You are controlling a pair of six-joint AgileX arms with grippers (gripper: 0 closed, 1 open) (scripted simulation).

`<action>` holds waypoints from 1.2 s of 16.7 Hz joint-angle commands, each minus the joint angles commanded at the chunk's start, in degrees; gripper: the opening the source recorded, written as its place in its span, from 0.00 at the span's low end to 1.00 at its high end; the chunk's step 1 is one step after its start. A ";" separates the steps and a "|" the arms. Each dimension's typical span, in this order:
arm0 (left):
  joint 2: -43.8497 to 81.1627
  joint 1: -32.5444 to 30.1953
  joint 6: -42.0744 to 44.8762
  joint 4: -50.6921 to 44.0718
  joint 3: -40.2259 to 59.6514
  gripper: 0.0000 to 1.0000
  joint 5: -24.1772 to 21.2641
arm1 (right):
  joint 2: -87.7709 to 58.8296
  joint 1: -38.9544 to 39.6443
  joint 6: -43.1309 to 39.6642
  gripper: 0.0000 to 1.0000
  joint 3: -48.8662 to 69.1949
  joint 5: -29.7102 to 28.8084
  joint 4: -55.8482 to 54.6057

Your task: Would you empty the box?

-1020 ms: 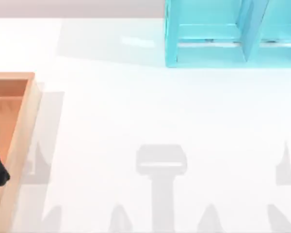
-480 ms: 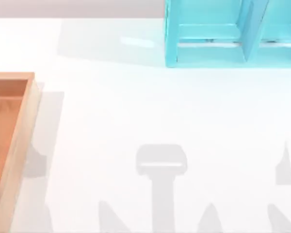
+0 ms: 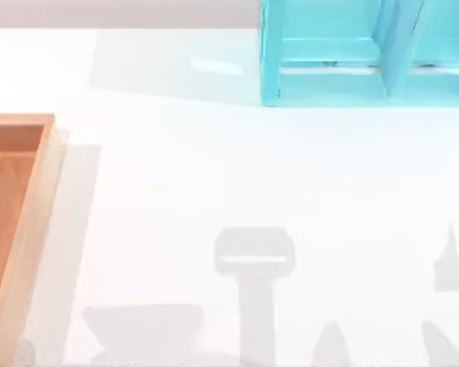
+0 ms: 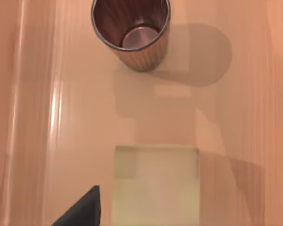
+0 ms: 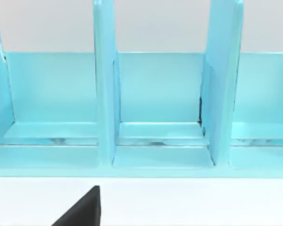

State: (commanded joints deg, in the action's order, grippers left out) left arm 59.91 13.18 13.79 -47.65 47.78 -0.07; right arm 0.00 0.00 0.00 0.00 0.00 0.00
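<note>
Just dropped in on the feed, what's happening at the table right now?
The job is to empty the box, which sits at the table's left edge. The left wrist view looks down into it: a metal cup stands upright on the reddish floor, and a pale square block lies near it, apart from the cup. Neither is held. The right arm's camera faces the turquoise shelf unit, whose visible compartments look bare.

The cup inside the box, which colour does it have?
The cup is metallic silver-grey with a dark, reddish-tinted inside; the left wrist view shows it best.
</note>
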 joint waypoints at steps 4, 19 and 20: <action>18.32 3.78 3.95 -13.82 13.85 1.00 -0.05 | 0.00 0.00 0.00 1.00 0.00 0.00 0.00; 32.00 6.33 6.63 -16.39 18.01 1.00 -0.08 | 0.00 0.00 0.00 1.00 0.00 0.00 0.00; 32.81 6.36 6.69 -13.41 16.11 1.00 -0.08 | 0.00 0.00 0.00 1.00 0.00 0.00 0.00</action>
State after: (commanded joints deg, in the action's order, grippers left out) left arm 92.72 19.54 20.48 -61.06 63.89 -0.15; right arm 0.00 0.00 0.00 0.00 0.00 0.00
